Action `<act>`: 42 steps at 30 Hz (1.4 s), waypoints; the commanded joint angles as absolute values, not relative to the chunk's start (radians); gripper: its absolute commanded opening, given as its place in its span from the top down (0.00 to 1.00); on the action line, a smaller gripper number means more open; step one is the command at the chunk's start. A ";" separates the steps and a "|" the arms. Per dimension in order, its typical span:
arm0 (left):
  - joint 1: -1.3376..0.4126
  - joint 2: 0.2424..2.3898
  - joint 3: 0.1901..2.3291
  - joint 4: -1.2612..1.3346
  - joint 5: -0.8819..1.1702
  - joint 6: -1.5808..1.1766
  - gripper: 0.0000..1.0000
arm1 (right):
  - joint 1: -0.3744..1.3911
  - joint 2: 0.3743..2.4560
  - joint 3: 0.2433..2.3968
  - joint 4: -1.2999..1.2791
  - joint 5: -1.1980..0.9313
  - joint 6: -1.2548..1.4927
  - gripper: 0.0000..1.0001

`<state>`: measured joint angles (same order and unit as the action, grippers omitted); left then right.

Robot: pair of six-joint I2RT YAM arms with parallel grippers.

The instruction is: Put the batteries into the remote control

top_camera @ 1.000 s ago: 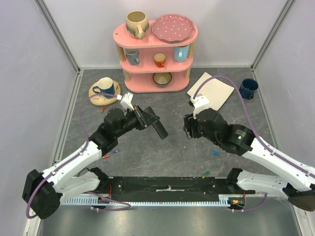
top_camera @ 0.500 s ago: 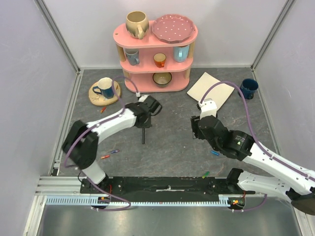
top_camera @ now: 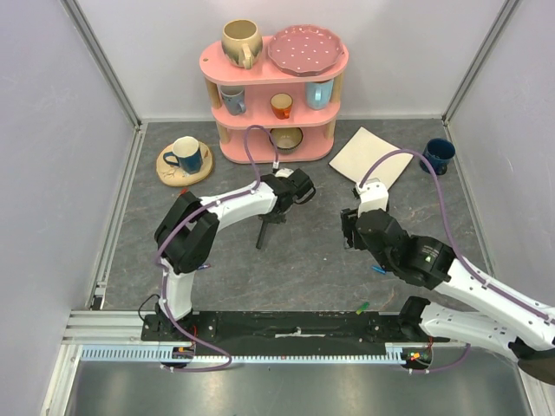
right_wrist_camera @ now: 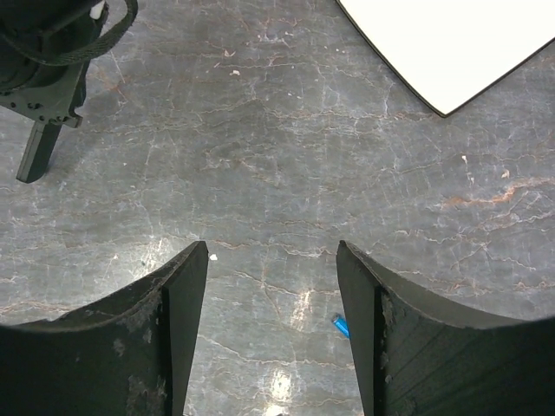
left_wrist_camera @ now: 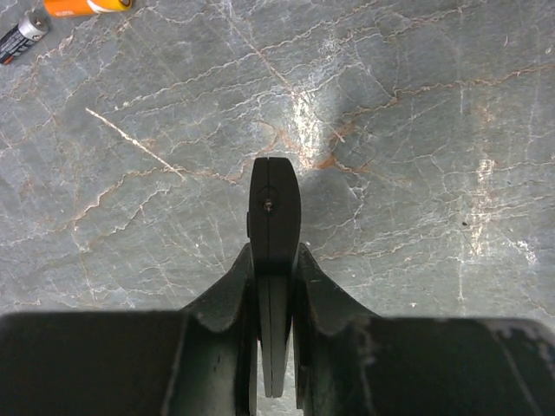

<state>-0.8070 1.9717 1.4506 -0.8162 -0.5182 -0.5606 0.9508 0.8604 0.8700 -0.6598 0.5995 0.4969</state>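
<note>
My left gripper [top_camera: 274,213] is shut on the remote control [top_camera: 262,236], a slim black bar held on end, its lower tip near the grey floor. In the left wrist view the remote control [left_wrist_camera: 274,199] sits edge-on between my fingers [left_wrist_camera: 276,260]. An orange battery [left_wrist_camera: 87,6] and a black-and-silver one [left_wrist_camera: 22,35] lie at that view's top left. My right gripper [top_camera: 350,232] is open and empty [right_wrist_camera: 271,251]. A blue battery [right_wrist_camera: 341,327] lies by its right finger, also seen from above [top_camera: 379,269]. A green battery [top_camera: 362,307] lies near the front rail.
A pink shelf [top_camera: 276,87] with cups, a bowl and a plate stands at the back. A mug on a round coaster [top_camera: 185,156] is at back left. A white board [top_camera: 371,160] and a dark blue cup [top_camera: 438,154] are at back right.
My left arm has lowered and turned the remote. My right gripper shifted slightly right, still open.
</note>
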 commanded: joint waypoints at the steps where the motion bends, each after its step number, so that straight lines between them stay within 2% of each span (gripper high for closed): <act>1: -0.813 2.017 1.476 -0.784 -0.468 -0.535 0.86 | 0.950 0.813 0.862 -0.649 0.623 0.482 0.31; 3: -0.821 2.019 1.471 -0.772 -0.457 -0.534 0.79 | 0.951 0.798 0.861 -0.657 0.624 0.480 0.30; 11: -0.851 2.025 1.479 -0.752 -0.425 -0.540 0.69 | 0.950 0.752 0.859 -0.704 0.658 0.495 0.29; 12: -0.854 2.028 1.480 -0.753 -0.423 -0.540 0.64 | 0.950 0.747 0.859 -0.709 0.657 0.502 0.29; 19: -0.871 2.011 1.476 -0.756 -0.410 -0.557 0.60 | 0.950 0.723 0.864 -0.738 0.652 0.526 0.28; 20: -0.874 1.975 1.474 -0.759 -0.416 -0.558 0.60 | 0.950 0.718 0.864 -0.741 0.652 0.531 0.28; 21: -0.873 1.951 1.471 -0.764 -0.422 -0.558 0.49 | 0.950 0.718 0.862 -0.739 0.649 0.532 0.28; 24: -0.873 1.818 1.456 -0.764 -0.436 -0.546 0.44 | 0.950 0.718 0.867 -0.739 0.643 0.538 0.28; 25: -0.873 1.781 1.447 -0.759 -0.436 -0.543 0.32 | 0.950 0.721 0.868 -0.739 0.641 0.538 0.28; 30: -0.873 1.530 1.333 -0.628 -0.353 -0.517 0.29 | 0.950 0.735 0.865 -0.739 0.643 0.540 0.27; 32: -0.871 1.395 1.226 -0.537 -0.334 -0.523 0.26 | 0.950 0.738 0.861 -0.732 0.638 0.546 0.27; 34: -0.870 1.276 1.119 -0.505 -0.359 -0.590 0.17 | 0.950 0.735 0.845 -0.721 0.632 0.546 0.27; 42: -0.862 0.977 0.887 -0.450 -0.333 -0.695 0.15 | 0.948 0.772 0.818 -0.637 0.612 0.526 0.27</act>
<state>-0.8635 1.0760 0.9714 -0.5182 -0.3492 -0.6197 0.9508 0.7513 0.8143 -0.7124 0.6136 0.5266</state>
